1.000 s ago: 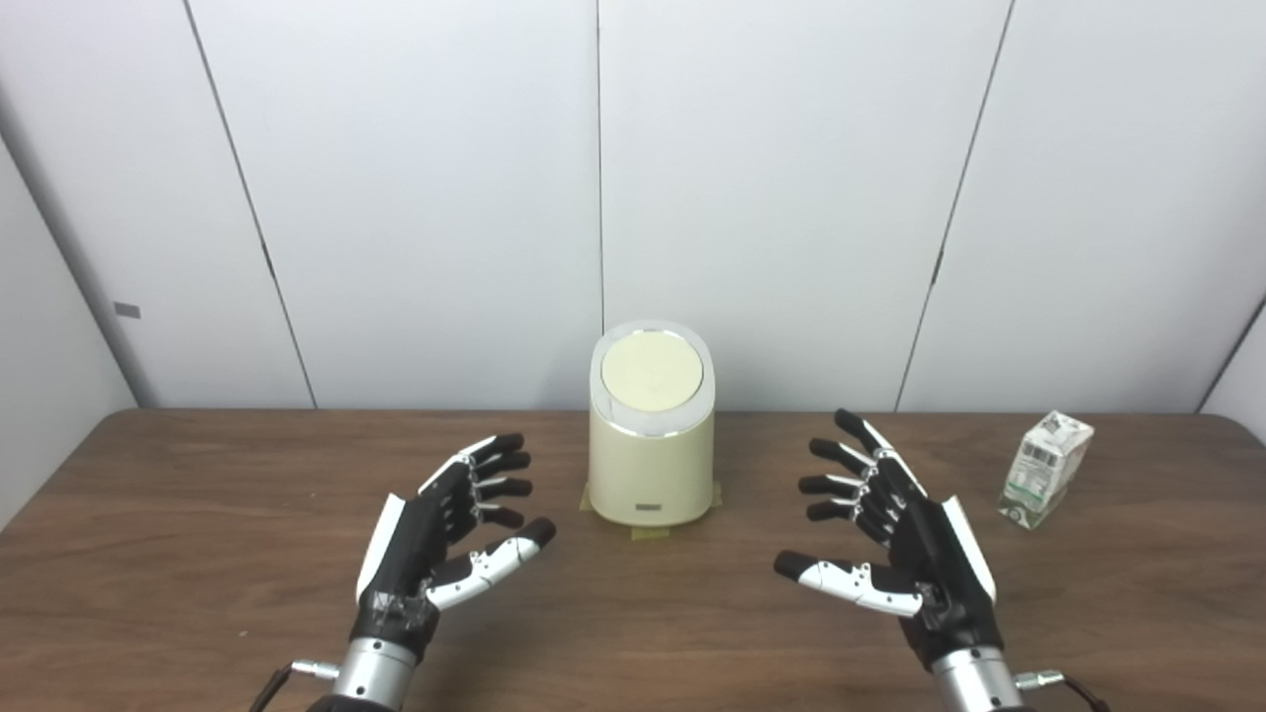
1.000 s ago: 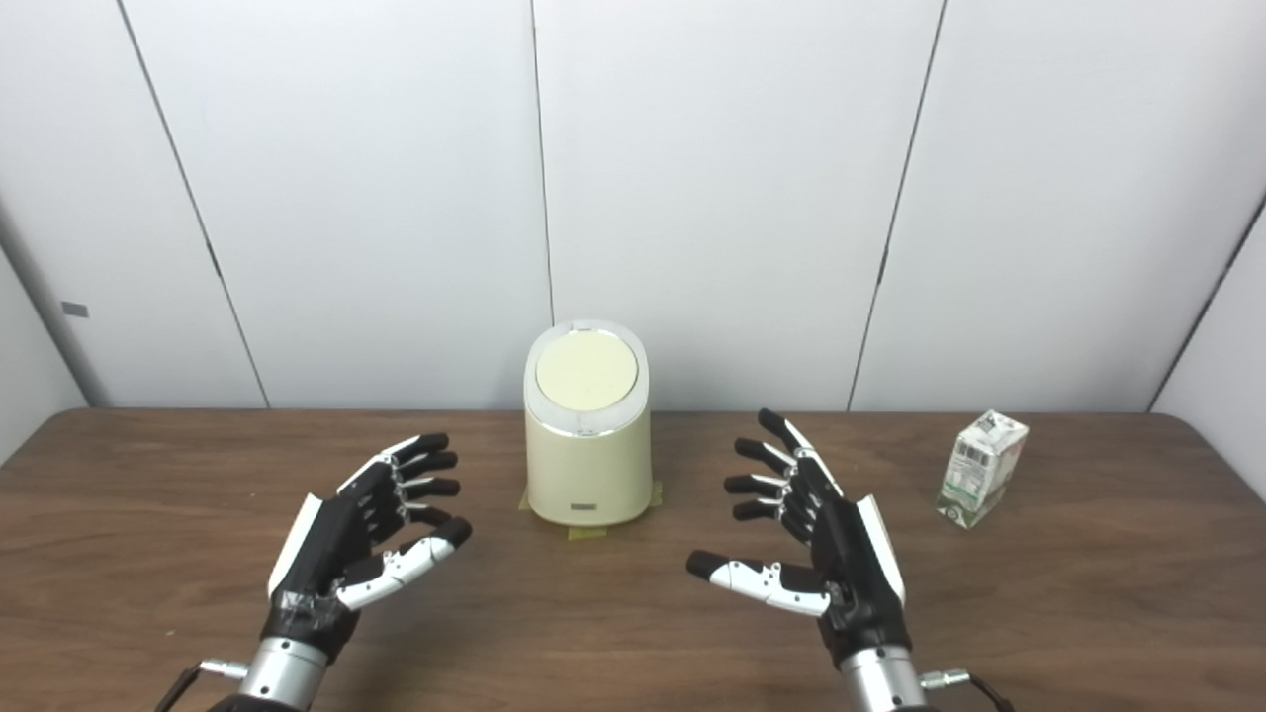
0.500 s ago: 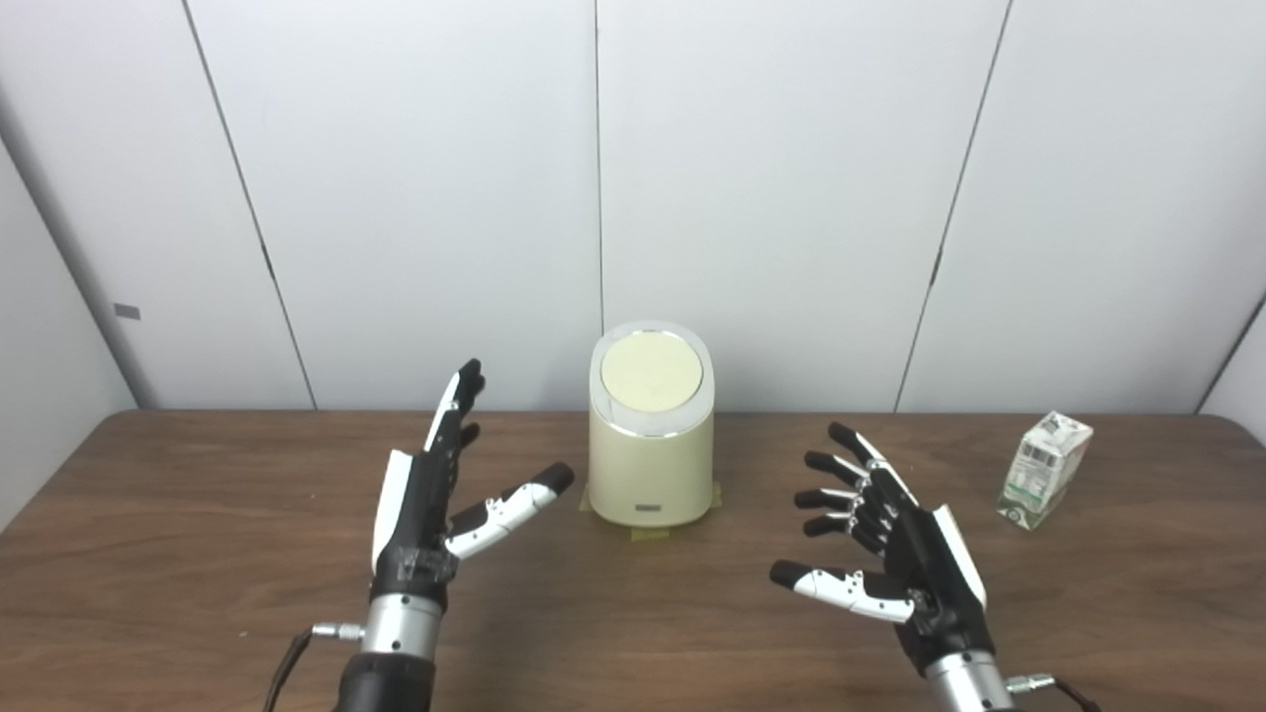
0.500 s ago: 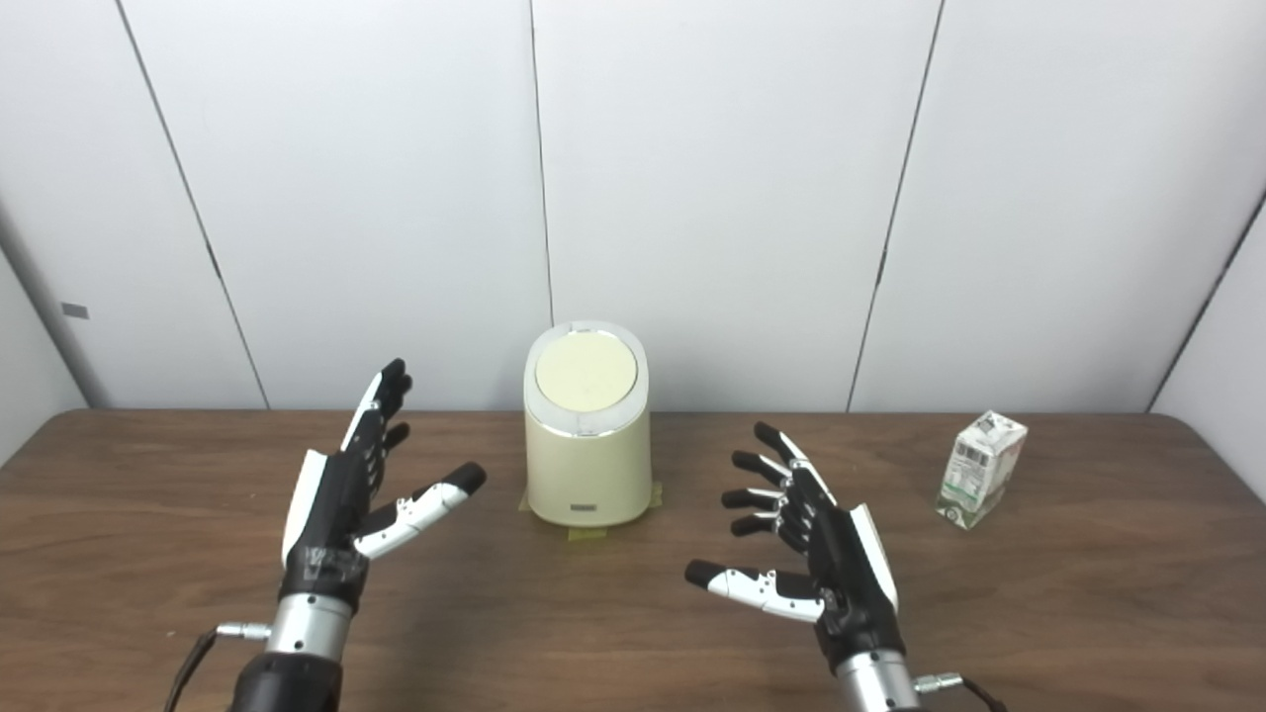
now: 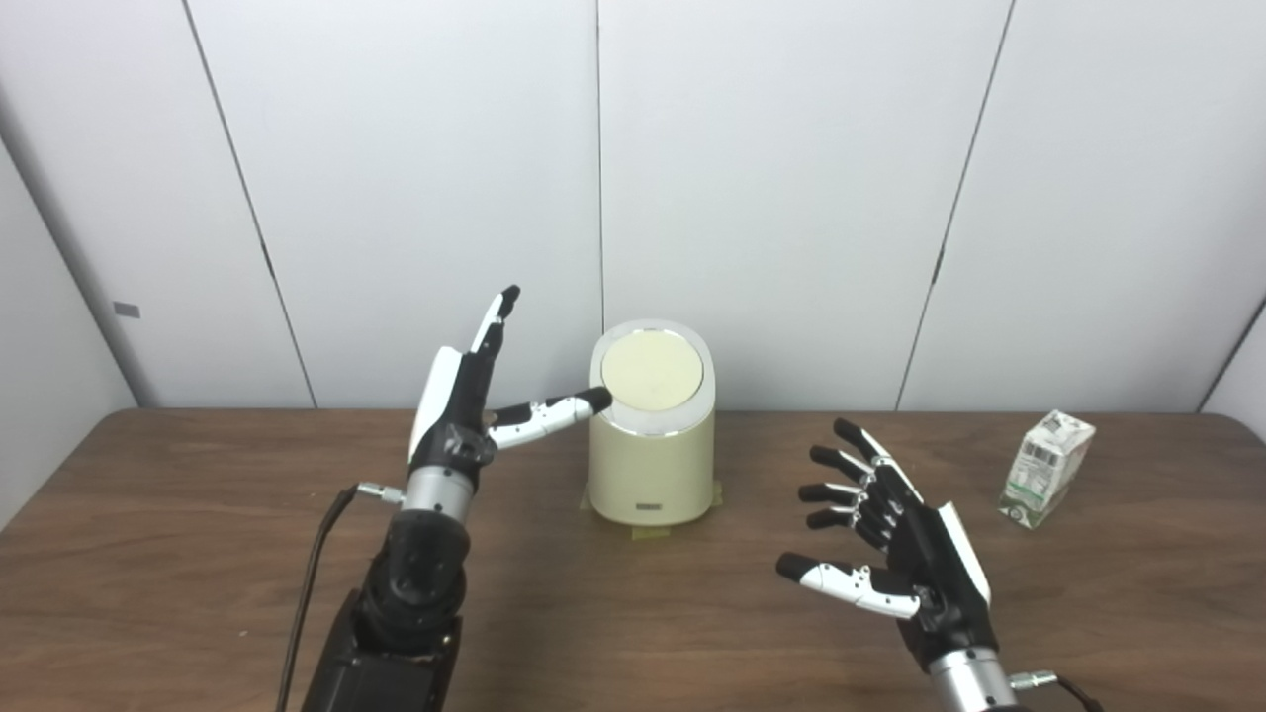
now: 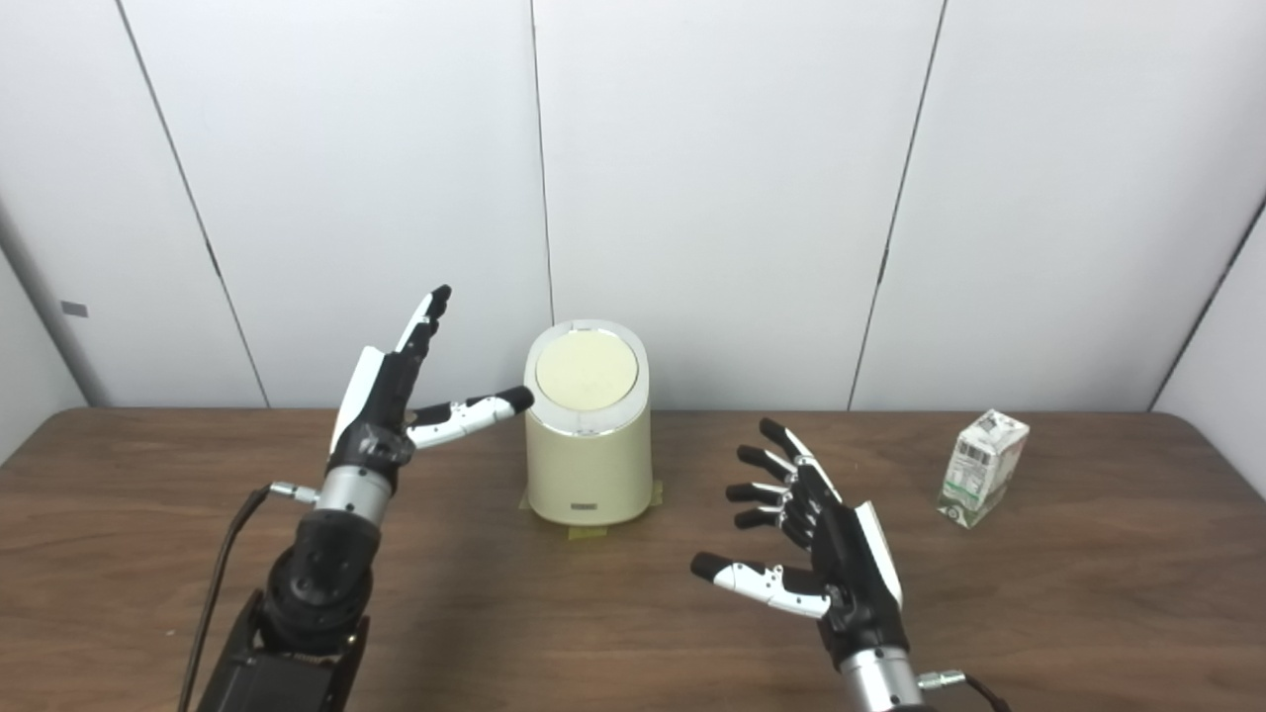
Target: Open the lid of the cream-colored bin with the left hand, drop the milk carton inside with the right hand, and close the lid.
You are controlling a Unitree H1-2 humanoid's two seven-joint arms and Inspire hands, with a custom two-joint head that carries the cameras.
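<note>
The cream-colored oval plastic bin stands upright at the middle of the table's far side, on bits of tan tape, with its round pale lid shut and tilted toward the camera. The white and green milk carton stands well apart to the right, untouched.

Over the last second the left hand has risen higher above the table and swung in toward the bin. Its fingers are spread and point upward, holding nothing, and its thumb reaches sideways so the tip lies at the lid's left rim; whether it touches cannot be told. This looks like the approach to opening the lid, the first step, with nothing yet accomplished.

The right hand has barely shifted; it hovers low over the table in front and right of the bin, fingers apart and lightly curled, empty, seemingly waiting for its turn with the carton.

The dark brown wood-grain table carries only these things. Behind it stand plain white wall panels divided by thin dark seams.
</note>
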